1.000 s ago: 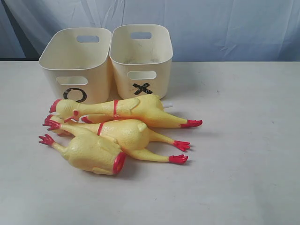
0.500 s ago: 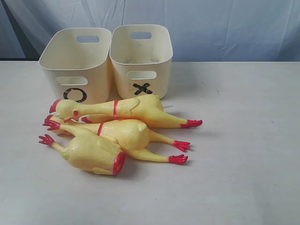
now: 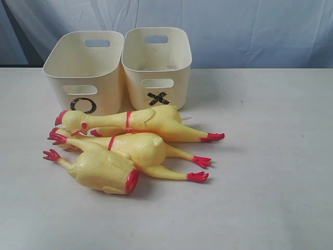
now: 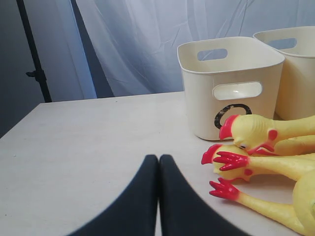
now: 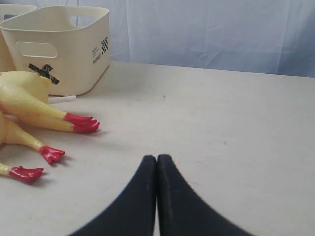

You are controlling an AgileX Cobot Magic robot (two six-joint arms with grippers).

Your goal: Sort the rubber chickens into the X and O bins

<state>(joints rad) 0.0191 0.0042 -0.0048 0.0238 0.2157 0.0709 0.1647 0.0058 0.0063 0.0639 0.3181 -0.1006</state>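
Three rubber chickens [image 3: 140, 148] lie side by side on the table [image 3: 270, 172] just near of the O bin [image 3: 106, 94] and X bin [image 3: 177, 91], long axes left-right, two heads left, the nearest headless body [image 3: 101, 172] feet left, while only the wrist views show the left pincer [image 4: 158, 160] and right pincer [image 5: 156, 160], both pressed together, empty.

I see my right tool [image 5: 156, 162] high over the counter [image 5: 231, 113], black fingers [image 5: 138, 196] pressed together. Well apart from it, rubber chickens [image 5: 22, 96] lie, red-footed legs showing, just beside the X bin [image 5: 78, 69].
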